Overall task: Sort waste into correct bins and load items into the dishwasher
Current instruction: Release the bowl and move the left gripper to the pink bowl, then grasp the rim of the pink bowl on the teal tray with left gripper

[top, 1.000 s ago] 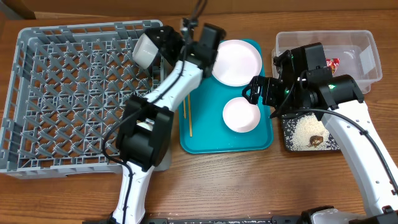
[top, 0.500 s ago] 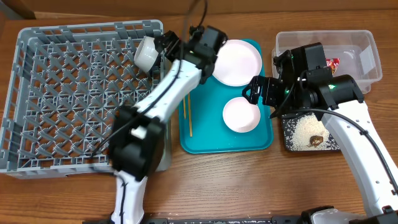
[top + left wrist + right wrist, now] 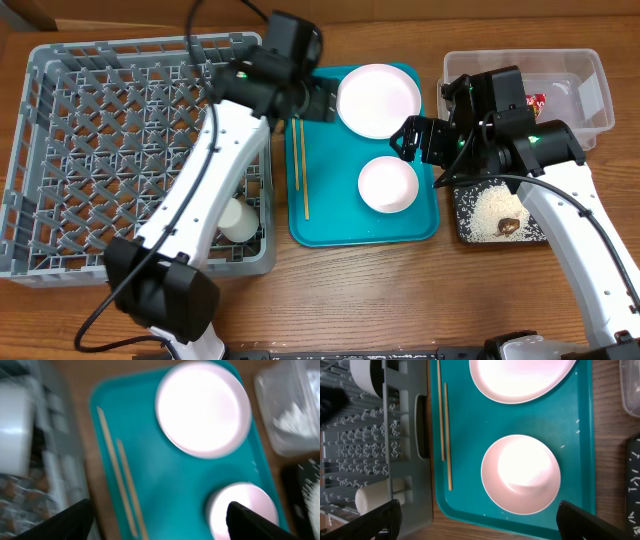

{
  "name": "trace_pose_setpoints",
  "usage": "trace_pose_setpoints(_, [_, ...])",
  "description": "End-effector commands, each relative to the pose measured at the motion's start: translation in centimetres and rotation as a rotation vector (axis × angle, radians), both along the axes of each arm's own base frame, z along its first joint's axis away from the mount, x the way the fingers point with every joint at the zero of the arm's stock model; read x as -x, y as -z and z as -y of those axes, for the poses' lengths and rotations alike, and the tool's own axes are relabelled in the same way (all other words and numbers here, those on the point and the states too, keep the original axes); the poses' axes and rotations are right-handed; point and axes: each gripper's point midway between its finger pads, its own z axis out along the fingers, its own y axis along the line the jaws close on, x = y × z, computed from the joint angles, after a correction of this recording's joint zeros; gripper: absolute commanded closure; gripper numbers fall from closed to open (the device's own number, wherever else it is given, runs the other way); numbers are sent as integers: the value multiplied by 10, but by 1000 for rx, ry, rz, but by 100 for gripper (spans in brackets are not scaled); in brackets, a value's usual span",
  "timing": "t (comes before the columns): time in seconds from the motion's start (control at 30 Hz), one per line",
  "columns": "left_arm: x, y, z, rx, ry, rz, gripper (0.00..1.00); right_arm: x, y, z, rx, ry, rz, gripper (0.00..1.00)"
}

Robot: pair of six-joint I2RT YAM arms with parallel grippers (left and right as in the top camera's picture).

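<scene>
1. Tool state: the left gripper (image 3: 159, 510) hangs over the far left part of the teal tray (image 3: 330, 228), jaws spread wide with nothing between them. The right gripper (image 3: 477, 507) is equally wide and empty, poised above the bowl (image 3: 388, 185).
2. Location: the chopsticks (image 3: 300, 170) lie flat on the tray floor, just beside its left rim and near the wall of the dish rack (image 3: 100, 150). The plate (image 3: 380, 100) sits well to their right. A cup (image 3: 238, 218) already stands in the rack.
3. Hazard, partial pick: the sticks are thin and flush with the tray. Fingers closing too high would likely miss them; closing off-centre could catch one and roll the other away.
4. Hazard, obstruction: the raised rim right beside the sticks leaves little room for the outer finger (a scrape or a shoved tray seems plausible).
5. Hazard, loading: the rack's lattice floor may let slender sticks slip through.
6. Hazard, crowding: both arms work over one tray, so contact is possible.
7. Orientation: the long axis runs along the tray's left side, far to near. The sticks are parallel, and one reaches nearer the front edge.
</scene>
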Motion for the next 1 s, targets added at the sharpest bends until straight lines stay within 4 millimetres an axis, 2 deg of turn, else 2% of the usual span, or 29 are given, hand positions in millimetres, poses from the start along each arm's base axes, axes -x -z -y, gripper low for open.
trace_pose_setpoints(0.0, [22,16,37,78,21,-104,10,0,-4,5,22,-39,24,0])
trace_pose_setpoints(0.1, [35,28,53,59,35,-144,6,2,-5,35,26,48,-22,0])
trace_pose_setpoints(0.17, [41,37,63,52,46,-169,5,1,-11,67,24,146,-29,0])
trace_pose_setpoints(0.37, [48,81,83,23,24,-267,8,15,-29,189,2,546,-19,0])
trace_pose_setpoints(0.5, [50,108,91,-2,21,-313,14,31,-28,244,-1,722,-30,0])
trace_pose_setpoints(0.6, [52,125,98,-19,33,-331,25,43,-25,263,-7,793,-59,0])
trace_pose_setpoints(0.7, [52,140,98,-55,31,-338,32,48,-25,272,-9,826,-62,0])
trace_pose_setpoints(0.97, [57,179,98,-105,31,-401,57,48,-25,272,-8,827,-60,0])
